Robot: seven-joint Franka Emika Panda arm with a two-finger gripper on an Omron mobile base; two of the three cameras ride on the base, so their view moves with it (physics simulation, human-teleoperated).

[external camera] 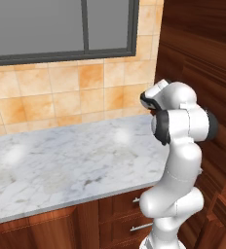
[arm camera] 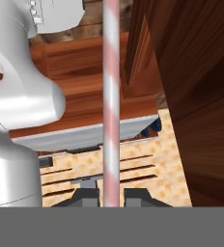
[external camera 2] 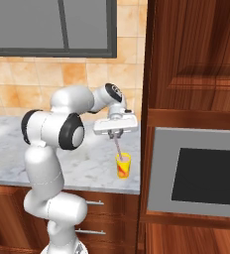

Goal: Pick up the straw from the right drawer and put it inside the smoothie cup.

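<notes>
Currently I hold the gripper [external camera 2: 116, 133] clamped on one straw [external camera 2: 118, 147], directly above one smoothie cup [external camera 2: 123, 165] on the counter [external camera 2: 94, 171]. Pickup is complete. Its lower end appears to reach the cup mouth; I judge that lowering and release remain.

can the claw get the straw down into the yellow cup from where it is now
Probably yes: the claw holds the straw right above the cup, its lower end at the open rim, with nothing between them.
</notes>
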